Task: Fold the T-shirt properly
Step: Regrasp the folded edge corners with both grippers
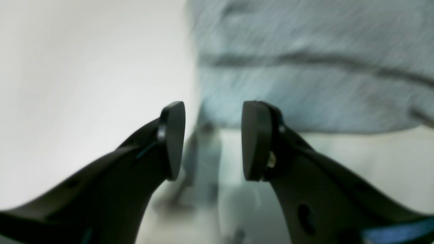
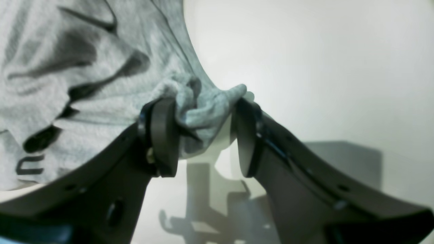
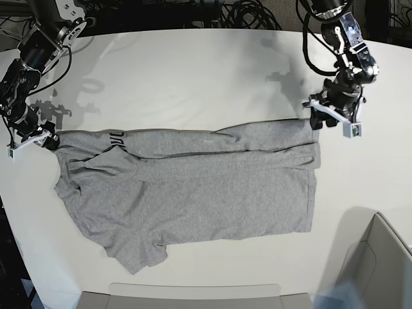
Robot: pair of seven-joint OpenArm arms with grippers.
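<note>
On the white table (image 3: 193, 71) lies one T-shirt (image 3: 193, 193), heather grey, spread flat across the middle and folded lengthwise, so that a doubled band runs along its far edge, the edge nearer the table's back. Black lettering (image 3: 117, 136) shows on that band near the table's left edge, as the base view has it. Two grippers work at the shirt, one at each end of the folded band.

The right gripper (image 2: 203, 135) sits at the shirt's end by the table's left edge. A bunched wad of grey cloth fills the upper part of the gap between its fingers (image 2: 164, 135), which stand fairly wide around it; the cloth appears not yet pinched there, though only the wrist view shows this closely.

The left gripper (image 1: 213, 140) hangs at the opposite end, toward the table's right edge. Its jaws stand apart with nothing between them. The shirt's edge lies just beyond its fingertips, blurred in the wrist view, and seemingly not touching them.
</note>
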